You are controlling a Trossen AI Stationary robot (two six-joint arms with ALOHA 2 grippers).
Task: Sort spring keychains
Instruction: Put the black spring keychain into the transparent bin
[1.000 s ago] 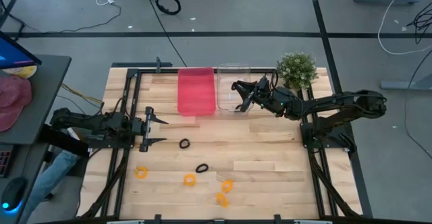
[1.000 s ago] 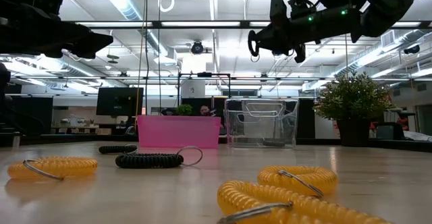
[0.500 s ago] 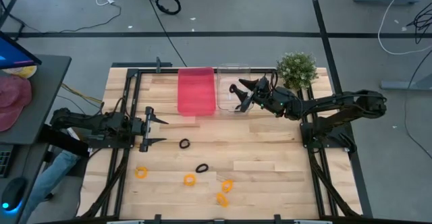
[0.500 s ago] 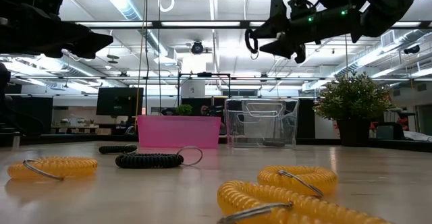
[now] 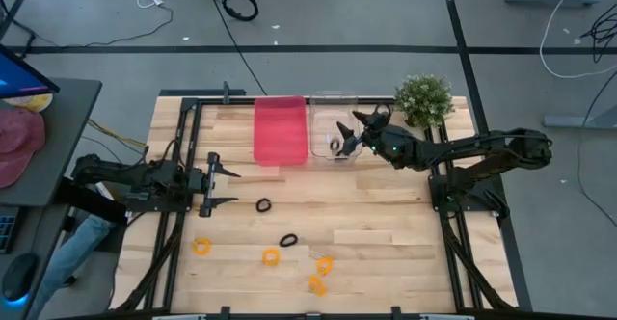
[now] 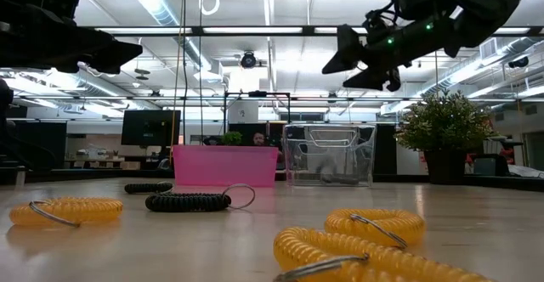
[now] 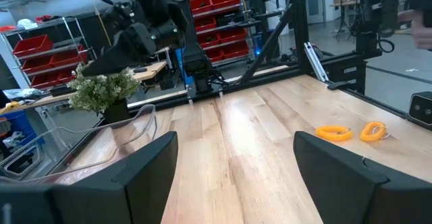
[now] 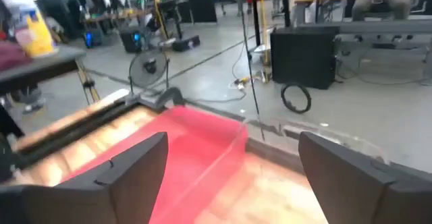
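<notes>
Inside clear bin (image 5: 333,127): black keychain (image 5: 335,146), maybe two; pink bin (image 5: 280,129) apparently empty.

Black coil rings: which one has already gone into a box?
The black ring lying in the clear bin, below the right pincer, which is open. The other two black rings lie on the bare wooden table.

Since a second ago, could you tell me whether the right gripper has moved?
Yes. The right gripper came down slightly over the clear bin and opened.
</notes>
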